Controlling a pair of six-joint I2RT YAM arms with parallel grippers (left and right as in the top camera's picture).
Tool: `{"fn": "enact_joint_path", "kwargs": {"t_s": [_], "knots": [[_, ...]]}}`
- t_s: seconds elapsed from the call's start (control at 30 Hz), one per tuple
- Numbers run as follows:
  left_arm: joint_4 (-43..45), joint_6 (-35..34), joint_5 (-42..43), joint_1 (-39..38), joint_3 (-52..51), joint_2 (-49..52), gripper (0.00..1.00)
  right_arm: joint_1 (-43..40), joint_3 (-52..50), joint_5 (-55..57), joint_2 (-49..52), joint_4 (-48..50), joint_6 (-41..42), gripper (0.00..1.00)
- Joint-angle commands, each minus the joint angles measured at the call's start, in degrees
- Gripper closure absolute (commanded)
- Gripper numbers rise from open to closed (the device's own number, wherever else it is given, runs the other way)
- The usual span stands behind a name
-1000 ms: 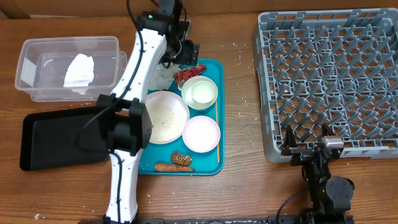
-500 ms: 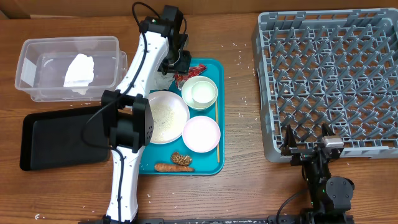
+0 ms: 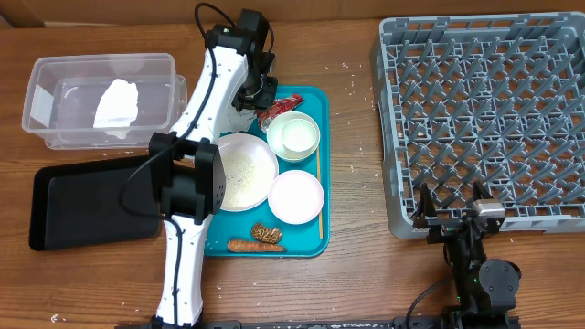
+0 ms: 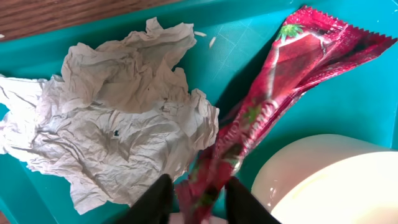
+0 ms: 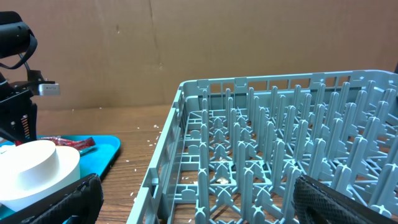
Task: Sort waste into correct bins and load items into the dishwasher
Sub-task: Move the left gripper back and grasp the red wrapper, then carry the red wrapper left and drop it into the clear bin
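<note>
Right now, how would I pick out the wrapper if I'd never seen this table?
Find the teal tray mid-table and look to its far end. There, between a crumpled white tissue and a white cup, lies the wrapper: the only red, shiny thing, long with a zigzag-cut end.

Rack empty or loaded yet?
Empty, as far as shown. Overhead shows only bare pegs in the grey rack; plate, dish and bowl sit on the teal tray.

Left tool [image 3: 261, 95] at wrapper [image 3: 273, 111], teal tray [image 3: 307, 239]
</note>
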Motion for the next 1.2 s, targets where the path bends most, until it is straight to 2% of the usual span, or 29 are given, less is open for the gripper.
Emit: {"fn": "enact_joint_path", "kwargs": {"t_s": [0.0, 0.03, 0.27, 0.53, 0.67, 0.8, 0.87, 1.17], "knots": [[0.04, 1.09, -0.74, 0.0, -0.31, 1.09, 0.88, 0.33, -0.59, -0.07, -0.52, 0.37, -0.04, 0.0], [0.04, 1.09, -0.76, 0.0, -0.26, 1.09, 0.96, 0.33, -0.59, -0.07, -0.52, 0.37, -0.04, 0.0], [-1.64, -0.07, -0.55, 0.02, 3.04, -1.33, 0.96, 0.33, -0.59, -0.07, -0.52, 0.37, -0.04, 0.0], [-4.79, -3.06, -0.55, 0.85, 12.94, -8.52, 0.96, 0.33, -0.59, -0.07, -0.52, 0.39, -0.04, 0.0], [-4.63, -3.8, -1.99, 3.06, 14.51, -12.35, 0.96, 0.33, -0.59, -0.07, -0.52, 0.37, -0.04, 0.0], [-4.57, -14.23, -13.44, 8.85, 14.51, -14.43, 0.96, 0.33, -0.59, -0.07, -0.52, 0.37, -0.04, 0.0], [-5.55, -18.21, -16.22, 11.76, 14.49, -14.4, 0.96, 0.33, -0.59, -0.07, -0.52, 0.37, -0.04, 0.0], [-11.74, -36.63, -16.7, 25.77, 14.32, -12.83, 0.96, 0.33, -0.59, -0.07, -0.52, 0.37, -0.04, 0.0]]}}
